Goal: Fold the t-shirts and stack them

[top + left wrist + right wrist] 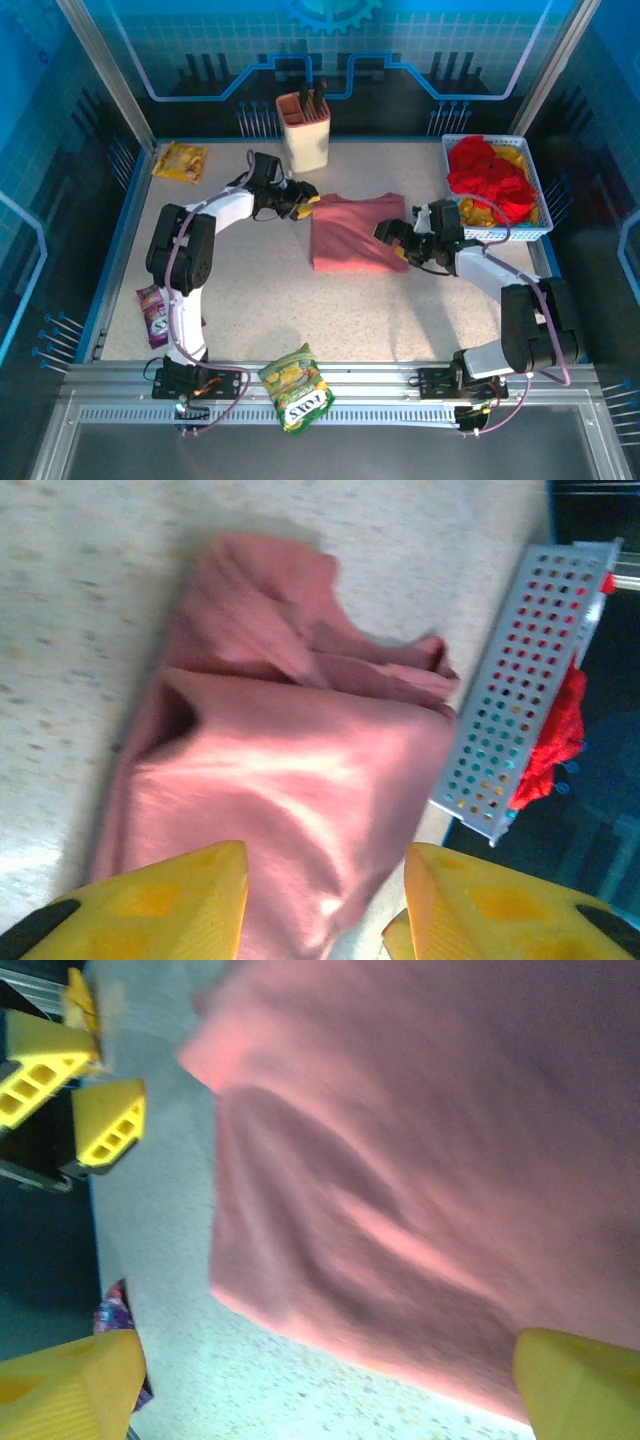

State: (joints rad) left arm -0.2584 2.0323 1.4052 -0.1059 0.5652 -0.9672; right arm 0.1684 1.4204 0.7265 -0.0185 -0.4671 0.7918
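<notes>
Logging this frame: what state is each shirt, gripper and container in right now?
pink t-shirt: folded into a rough rectangle, flat on the table.
red and yellow t-shirts: crumpled, heaped in the basket.
left gripper: open, above the pink shirt, holding nothing.
right gripper: wide open, above the pink shirt, holding nothing.
beige holder: upright, dark handles sticking out.
green snack packet: lying at the near edge.
</notes>
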